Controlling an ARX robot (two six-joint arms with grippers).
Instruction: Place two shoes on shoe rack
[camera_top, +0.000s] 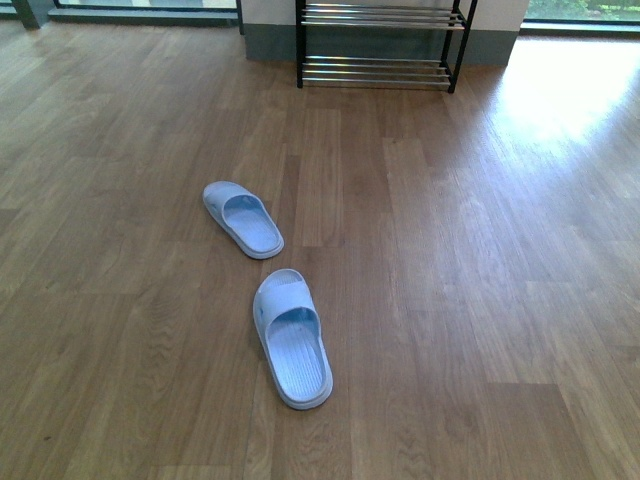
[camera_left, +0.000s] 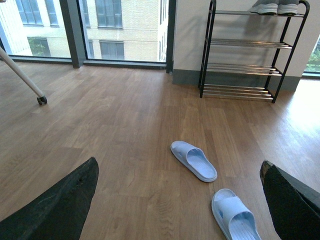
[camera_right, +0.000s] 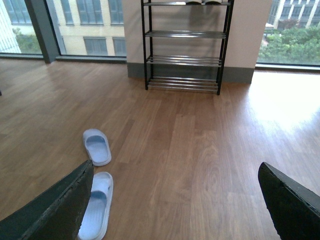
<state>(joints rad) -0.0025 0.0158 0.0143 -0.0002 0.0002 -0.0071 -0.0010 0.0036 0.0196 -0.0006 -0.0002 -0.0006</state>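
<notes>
The shoe rack (camera_top: 377, 45) stands against the far wall, black-framed with chrome bar tiers, also in the left wrist view (camera_left: 245, 50) and the right wrist view (camera_right: 184, 45). On its top tier rest two shoes (camera_left: 276, 7) with white soles and grey uppers, cut off by the frame's edge; in the right wrist view only their pale soles (camera_right: 202, 1) show. My left gripper (camera_left: 178, 170) is open above the floor, far from the rack. My right gripper (camera_right: 176, 167) is open too, with nothing between its fingers. Neither arm shows in the front view.
Two light blue slides lie on the wooden floor, one nearer (camera_top: 291, 338) and one farther (camera_top: 243, 218), between me and the rack. A white leg on a caster (camera_left: 41, 100) stands by the windows (camera_left: 120, 30). Bare floor stretches to the rack.
</notes>
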